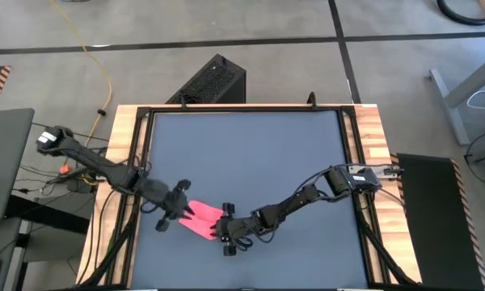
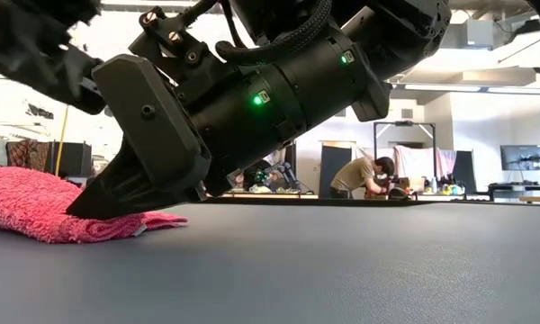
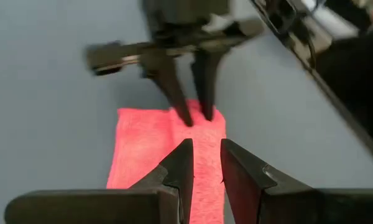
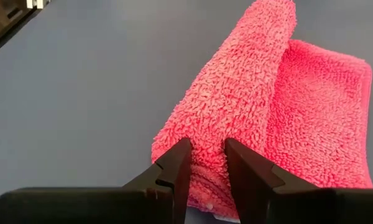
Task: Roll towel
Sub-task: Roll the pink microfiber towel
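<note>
The pink towel (image 1: 204,218) lies near the front edge of the dark grey surface (image 1: 250,153), a bit left of the middle. It is only a little longer than wide. Its long side runs slanted, from the left end effector (image 1: 183,212) down to the right end effector (image 1: 222,229). One long edge is folded up into a fat roll (image 4: 236,93) on top of the flat part. The left end effector is above one short end of the towel with its fingers (image 3: 181,163) part open. The right end effector pinches the other short end. Far behind the surface, a person (image 2: 355,175) bends over a desk
</note>
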